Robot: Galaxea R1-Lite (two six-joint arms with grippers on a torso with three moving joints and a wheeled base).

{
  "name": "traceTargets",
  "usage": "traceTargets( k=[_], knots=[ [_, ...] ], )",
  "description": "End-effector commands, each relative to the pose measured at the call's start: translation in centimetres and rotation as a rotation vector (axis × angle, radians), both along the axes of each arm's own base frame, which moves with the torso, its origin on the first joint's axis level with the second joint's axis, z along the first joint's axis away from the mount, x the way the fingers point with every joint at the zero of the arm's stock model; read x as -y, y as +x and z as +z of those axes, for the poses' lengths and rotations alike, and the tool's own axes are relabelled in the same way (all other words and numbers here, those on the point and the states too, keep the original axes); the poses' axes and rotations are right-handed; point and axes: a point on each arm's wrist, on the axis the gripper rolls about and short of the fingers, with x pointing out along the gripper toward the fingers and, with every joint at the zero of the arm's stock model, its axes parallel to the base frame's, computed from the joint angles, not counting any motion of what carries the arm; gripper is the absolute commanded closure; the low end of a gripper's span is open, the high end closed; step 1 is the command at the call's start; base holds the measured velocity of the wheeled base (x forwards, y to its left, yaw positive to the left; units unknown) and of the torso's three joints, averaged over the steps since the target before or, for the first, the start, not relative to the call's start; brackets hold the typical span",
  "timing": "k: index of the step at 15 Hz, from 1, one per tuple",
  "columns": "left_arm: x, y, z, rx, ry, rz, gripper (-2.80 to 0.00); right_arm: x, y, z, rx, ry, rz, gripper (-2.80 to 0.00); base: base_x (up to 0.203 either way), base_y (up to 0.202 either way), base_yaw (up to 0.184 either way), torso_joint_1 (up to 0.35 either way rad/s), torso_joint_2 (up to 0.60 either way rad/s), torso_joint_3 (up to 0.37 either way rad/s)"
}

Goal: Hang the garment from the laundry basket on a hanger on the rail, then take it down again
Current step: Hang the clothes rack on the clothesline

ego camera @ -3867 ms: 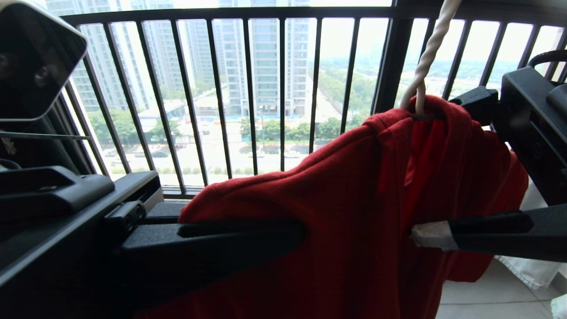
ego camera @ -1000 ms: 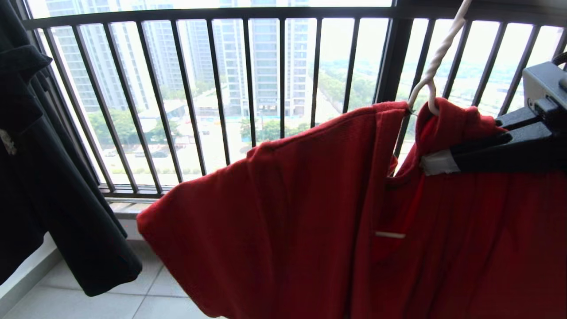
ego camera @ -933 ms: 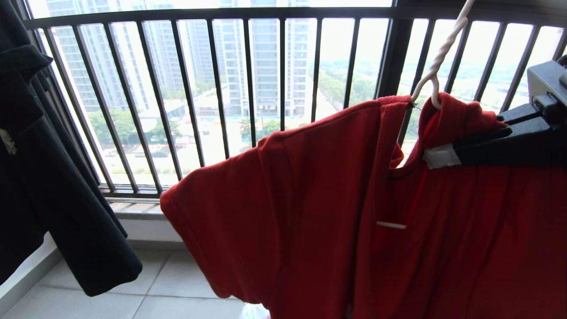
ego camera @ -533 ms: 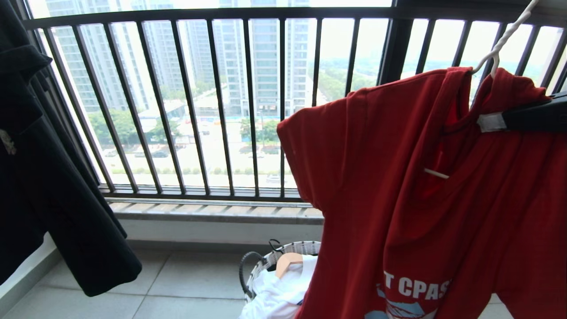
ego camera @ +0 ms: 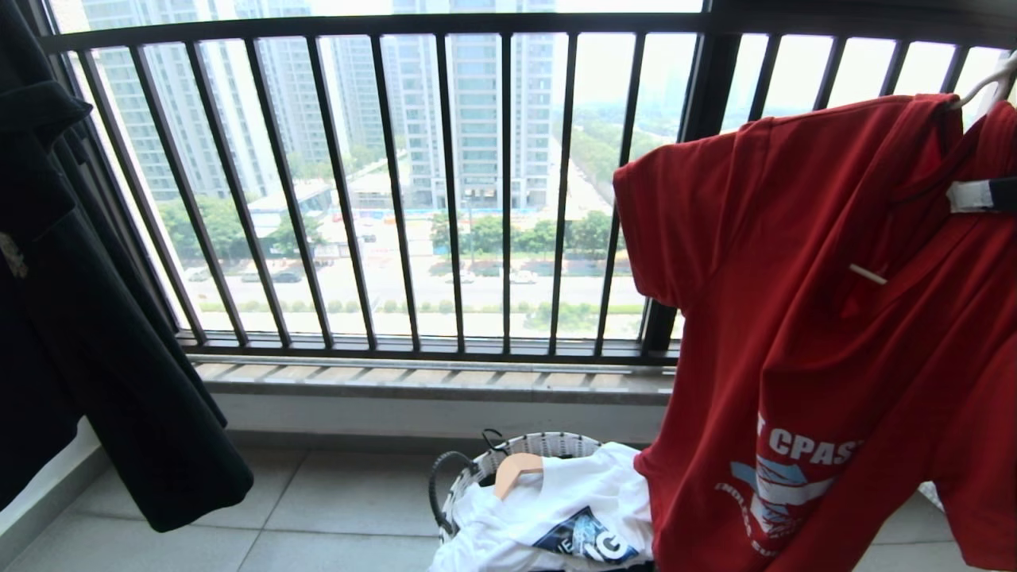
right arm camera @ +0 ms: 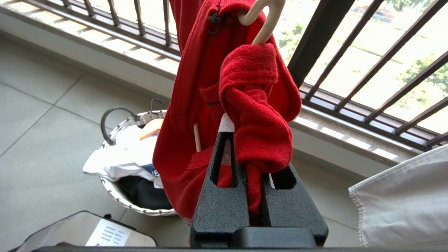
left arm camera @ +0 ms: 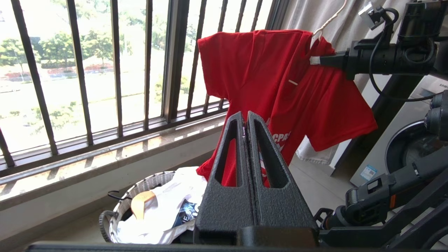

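At the right edge of the head view, the right claw (ego camera: 965, 195) is showing only as a dark finger with a pale taped tip, and it is pressing into the red garment (ego camera: 810, 302) just below the collar. From its own wrist camera, the right claw (right arm camera: 227, 131) is standing nearly shut, and its jaws are pinching a bunched fold of the garment (right arm camera: 255, 115) between them. The off-white hanger (right arm camera: 260, 19) is sitting inside the collar, with its neck rising just above that fold. I cannot tell if the jaws are also touching the wire.

The garment is hanging in the air on the hanger (ego camera: 985, 79), in front of the dark window railing (ego camera: 397, 183) and above the right side of the laundry basket (ego camera: 477, 469), which is standing on the tiled floor (ego camera: 318, 508). A white T-shirt (ego camera: 556, 508) and a wooden hanger (ego camera: 516, 470) are lying in the basket. A dark garment is hanging at the far left.

The left claw (left arm camera: 245, 120) is not appearing in the head view. Its own camera is showing the two fingers pressed together and holding nothing, pointing toward the garment (left arm camera: 266, 77) from some way off. This view is also showing the whole right arm (left arm camera: 381, 57) reaching level to the collar, which the head view is cutting off.
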Motion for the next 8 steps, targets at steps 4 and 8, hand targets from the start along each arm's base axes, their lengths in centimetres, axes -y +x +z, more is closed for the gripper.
traceTargets(
  k=[4,8],
  knots=[
    [-0.1,-0.1,0.0,-0.001,-0.006,0.018,0.00,1.3,-0.7,-0.6,0.019,0.015,-0.080,0.00,0.000,0.000,0.000,0.000,0.00,0.000],
    [-0.2,0.0,0.0,0.015,0.013,0.065,0.00,2.0,-2.5,-1.2,0.033,0.022,-0.103,0.00,0.000,0.000,0.000,0.000,0.00,0.000]
  ],
)
